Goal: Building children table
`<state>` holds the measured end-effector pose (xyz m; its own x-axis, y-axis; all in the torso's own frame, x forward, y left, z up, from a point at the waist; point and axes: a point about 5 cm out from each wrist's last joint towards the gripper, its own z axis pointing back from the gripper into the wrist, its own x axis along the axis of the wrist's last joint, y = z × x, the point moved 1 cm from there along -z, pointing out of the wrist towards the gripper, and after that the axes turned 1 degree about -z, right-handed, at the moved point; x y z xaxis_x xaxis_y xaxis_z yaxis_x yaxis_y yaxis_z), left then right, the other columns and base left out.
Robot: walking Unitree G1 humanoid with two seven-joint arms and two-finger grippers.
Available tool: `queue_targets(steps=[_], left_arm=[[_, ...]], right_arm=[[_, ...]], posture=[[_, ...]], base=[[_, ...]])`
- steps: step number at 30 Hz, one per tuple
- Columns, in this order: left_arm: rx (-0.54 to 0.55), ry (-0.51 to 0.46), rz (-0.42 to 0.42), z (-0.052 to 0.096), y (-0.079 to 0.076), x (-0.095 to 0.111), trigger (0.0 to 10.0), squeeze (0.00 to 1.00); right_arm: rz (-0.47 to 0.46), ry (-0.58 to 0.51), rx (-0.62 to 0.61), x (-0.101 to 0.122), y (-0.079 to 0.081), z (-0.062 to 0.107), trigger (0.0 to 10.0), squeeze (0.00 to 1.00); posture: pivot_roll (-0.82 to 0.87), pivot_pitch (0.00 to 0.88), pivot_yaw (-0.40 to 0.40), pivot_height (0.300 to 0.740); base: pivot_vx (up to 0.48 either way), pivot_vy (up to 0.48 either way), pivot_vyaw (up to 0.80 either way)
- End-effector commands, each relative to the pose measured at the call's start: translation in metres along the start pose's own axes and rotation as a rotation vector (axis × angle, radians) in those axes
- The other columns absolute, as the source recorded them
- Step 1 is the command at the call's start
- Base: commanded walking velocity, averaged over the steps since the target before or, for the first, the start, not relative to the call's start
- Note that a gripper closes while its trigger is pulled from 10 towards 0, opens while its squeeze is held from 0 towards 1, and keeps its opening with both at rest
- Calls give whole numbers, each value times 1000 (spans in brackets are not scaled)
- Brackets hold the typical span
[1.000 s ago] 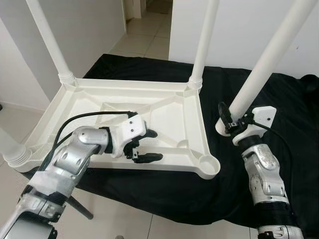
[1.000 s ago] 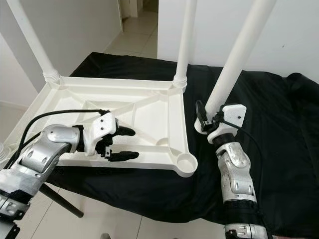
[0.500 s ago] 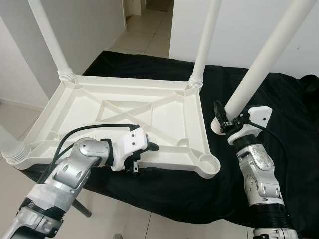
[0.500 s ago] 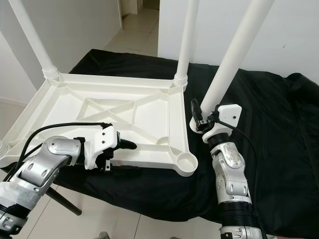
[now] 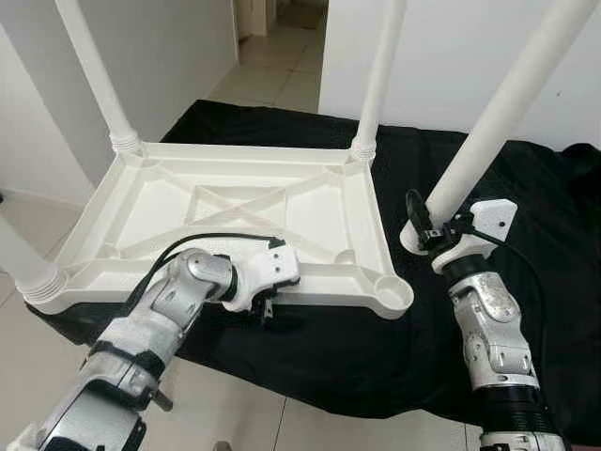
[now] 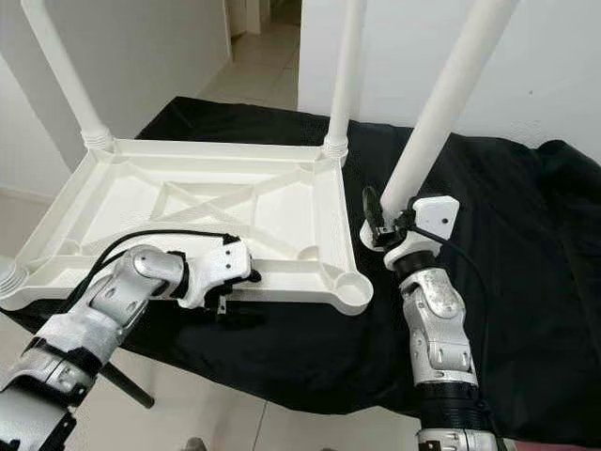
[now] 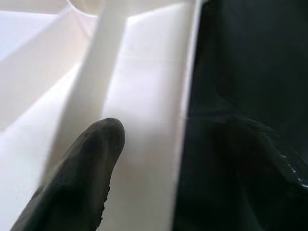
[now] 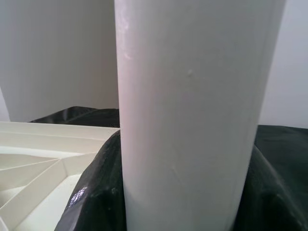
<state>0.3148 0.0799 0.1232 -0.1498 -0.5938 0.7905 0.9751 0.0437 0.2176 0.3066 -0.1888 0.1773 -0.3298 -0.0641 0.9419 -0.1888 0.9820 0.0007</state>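
Note:
A white table top lies upside down on a black cloth. White legs stand in its far left, far right and near left corners. The near right corner socket holds no leg. My left gripper straddles the near rim, one finger on the white inner side and the other below, shut on the rim. My right gripper is shut on a fourth leg, which is held tilted above the cloth just right of the table top. Its fingers wrap the leg's lower end.
The black cloth covers the surface under and to the right of the table top. Pale tiled floor lies in front, with a dark rod slanting down under the left arm. White walls and a doorway stand behind.
My left gripper has moved from inside the table top to its near rim and closed over it. The right gripper still holds the leg in about the same place.

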Motion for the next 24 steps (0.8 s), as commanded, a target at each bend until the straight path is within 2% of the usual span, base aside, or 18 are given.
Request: queue_targets(steps=[1, 3, 4, 5, 11, 12, 13, 14, 15, 17, 19, 20, 22, 23, 24], left_arm=[[526, 25, 20, 9, 31, -4, 10000, 0], [402, -85, 14, 13, 20, 8, 10000, 0], [402, -85, 14, 13, 20, 8, 10000, 0], [345, -123, 8, 14, 13, 11, 10000, 0], [268, -179, 15, 18, 5, 14, 10000, 0], [237, -215, 42, 21, 2, 15, 10000, 169], [237, -259, 87, 25, 4, 17, 10000, 1000], [237, -259, 87, 25, 4, 17, 10000, 1000], [293, -308, 145, 31, 13, 20, 10000, 1000], [293, -308, 145, 31, 13, 20, 10000, 1000], [400, -401, 213, 41, 26, 26, 10000, 1000], [451, -421, 216, 44, 30, 28, 10000, 1000], [451, -421, 216, 44, 30, 28, 10000, 1000], [491, -434, 220, 46, 31, 29, 10000, 1000], [521, -451, 232, 48, 29, 30, 10000, 0]], right_arm=[[3, -5, -7, 2, -1, 1, 10000, 0], [0, 14, -7, -2, -1, 6, 10000, 0], [0, 14, -7, -2, -1, 6, 10000, 0], [-1, 20, -5, -3, 0, 7, 10000, 0], [-7, 29, -5, -5, 0, 9, 10000, 0], [-14, 36, -6, -7, 0, 10, 10000, 0], [-19, 42, -11, -8, 0, 10, 10000, 0], [-19, 42, -11, -8, 0, 10, 10000, 0], [-8, 51, -29, -9, -1, 11, 10000, 0], [-8, 51, -29, -9, -1, 11, 10000, 0], [2, 91, -114, -16, -5, 11, 10000, 0], [1, 113, -150, -19, -5, 11, 10000, 0], [1, 113, -150, -19, -5, 11, 10000, 0], [3, 127, -174, -21, -3, 12, 10000, 0], [-15, 132, -171, -22, 1, 14, 10000, 0]], posture=[[-52, 0, -19, 740], [-56, 0, -16, 740], [-56, 0, -16, 740], [-56, 0, -16, 740], [-52, 0, -20, 740], [-50, 0, -21, 740], [-50, 0, -21, 740], [-50, 0, -21, 740], [-50, 0, -21, 740], [-50, 0, -21, 740], [-48, 0, -31, 740], [-48, 0, -31, 740], [-48, 0, -31, 740], [-45, 0, -32, 740], [-46, 0, -31, 740]], base=[[0, 0, 0], [0, 0, 0], [0, 0, 0], [0, 0, 0], [0, 0, 0], [0, 0, 0], [0, 0, 0], [0, 0, 0], [0, 0, 0], [0, 0, 0], [0, 0, 0], [0, 0, 0], [0, 0, 0], [0, 0, 0], [0, 0, 0]])
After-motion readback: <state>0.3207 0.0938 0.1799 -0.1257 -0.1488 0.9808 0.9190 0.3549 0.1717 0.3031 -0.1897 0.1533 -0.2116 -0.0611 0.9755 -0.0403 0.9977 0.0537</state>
